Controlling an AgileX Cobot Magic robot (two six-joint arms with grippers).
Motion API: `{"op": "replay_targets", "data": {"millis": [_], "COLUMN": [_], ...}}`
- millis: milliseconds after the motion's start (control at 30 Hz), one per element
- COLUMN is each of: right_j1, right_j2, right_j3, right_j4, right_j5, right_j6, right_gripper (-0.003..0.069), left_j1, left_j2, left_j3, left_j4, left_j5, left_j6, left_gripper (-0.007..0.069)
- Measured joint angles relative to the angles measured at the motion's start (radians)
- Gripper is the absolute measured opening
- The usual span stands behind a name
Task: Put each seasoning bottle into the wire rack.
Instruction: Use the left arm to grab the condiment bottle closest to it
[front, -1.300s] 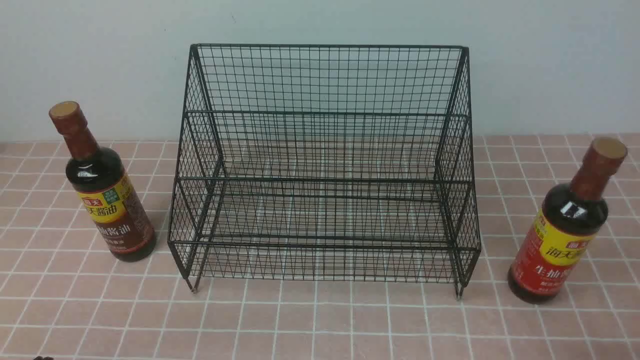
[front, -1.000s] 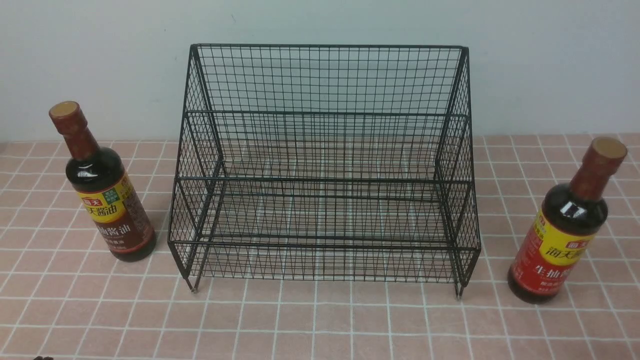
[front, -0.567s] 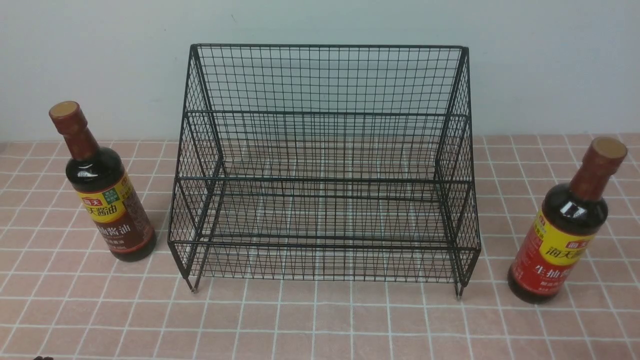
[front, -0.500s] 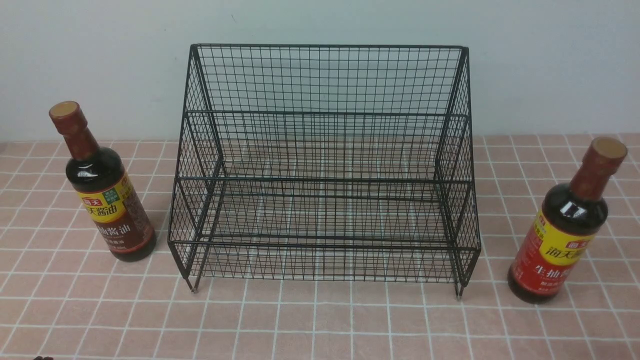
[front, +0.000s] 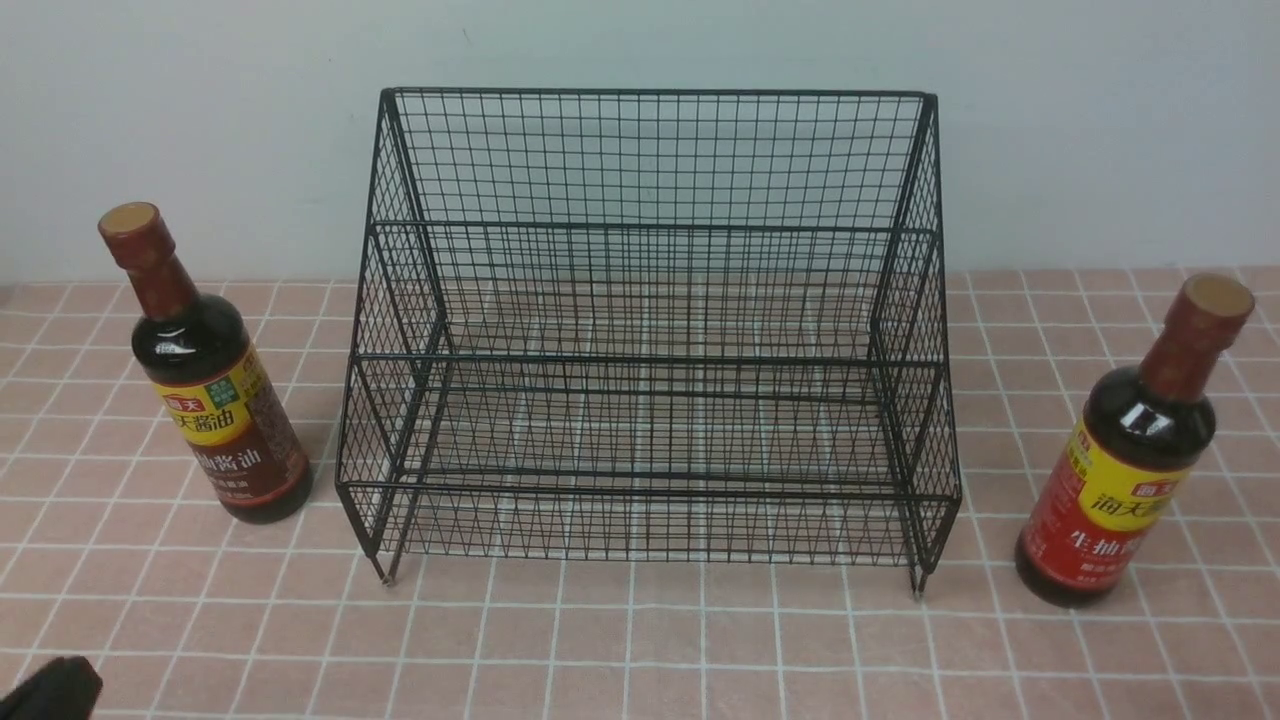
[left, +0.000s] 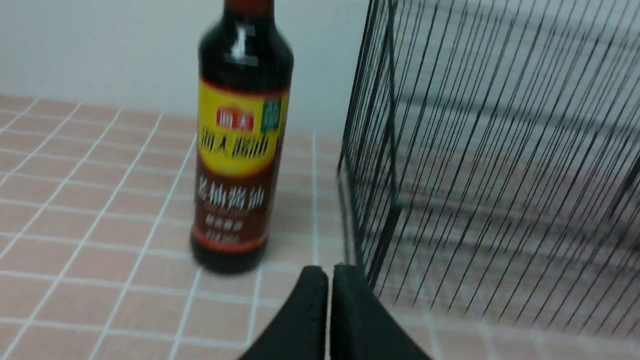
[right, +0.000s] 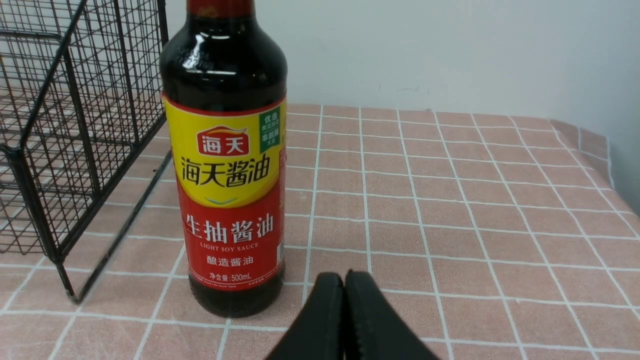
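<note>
Left gripper (left: 328, 274) and right gripper (right: 344, 278) are pinched shut, empty. Brown bottle (front: 225, 430) stands by the tabletop's (front: 640, 650) left edge, red bottle (front: 1110, 500) by its right, rack (front: 650, 228) between. We should open wide first, then clasp each body low, upright

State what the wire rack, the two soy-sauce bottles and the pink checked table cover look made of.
The wire rack: thin metal wire, black matt coating; welded grid. The brown-label bottle and the red-label bottle: dark, glossy, sharp highlights; glass probably, perhaps plastic. The table cover: printed tile pattern, folds softly over the edge; likely cloth or vinyl.
</note>
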Motion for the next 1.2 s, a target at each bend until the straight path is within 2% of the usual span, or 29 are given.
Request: {"op": "replay_targets", "data": {"millis": [100, 167, 233, 333, 433, 467, 567, 800, 933, 1067, 1200], "right_j1": [0.000, 0.000, 0.000, 0.000, 0.000, 0.000, 0.000, 0.000, 0.000, 0.000, 0.000], "right_j2": [0.000, 0.000, 0.000, 0.000, 0.000, 0.000, 0.000, 0.000, 0.000, 0.000, 0.000], "right_j3": [0.000, 0.000, 0.000, 0.000, 0.000, 0.000, 0.000, 0.000, 0.000, 0.000, 0.000], "right_j4": [0.000, 0.000, 0.000, 0.000, 0.000, 0.000, 0.000, 0.000, 0.000, 0.000, 0.000], "right_j5": [0.000, 0.000, 0.000, 0.000, 0.000, 0.000, 0.000, 0.000, 0.000, 0.000, 0.000], "right_j6": [0.000, 0.000, 0.000, 0.000, 0.000, 0.000, 0.000, 0.000, 0.000, 0.000, 0.000], "right_gripper": [-0.0014, -0.0014, -0.0014, -0.0014, -0.0014, -0.0014, -0.0014, -0.0014, -0.0014, -0.0014, -0.0014], "left_j1": [0.000, 0.000, 0.000, 0.000, 0.000, 0.000, 0.000, 0.000, 0.000, 0.000, 0.000], "left_j2": [0.000, 0.000, 0.000, 0.007, 0.056, 0.137, 0.283, 0.624, 0.814, 0.930, 1.048], "left_j3": [0.000, 0.000, 0.000, -0.037, -0.113, -0.187, -0.262, -0.317, -0.346, -0.370, -0.403], "left_j4": [-0.129, -0.167, -0.183, -0.161, -0.091, -0.008, 0.091, 0.159, 0.161, 0.161, 0.161], "left_j5": [-0.171, -0.286, -0.463, -0.579, -0.588, -0.556, -0.518, -0.572, -0.644, -0.674, -0.726], "left_j6": [-0.010, -0.011, -0.010, 0.014, 0.051, 0.076, 0.079, 0.079, 0.072, 0.028, -0.004], "left_gripper": [-0.0007, -0.0007, -0.0007, -0.0007, -0.0007, -0.0007, -0.0007, 0.0008, 0.0065, 0.0158, 0.0341]}}
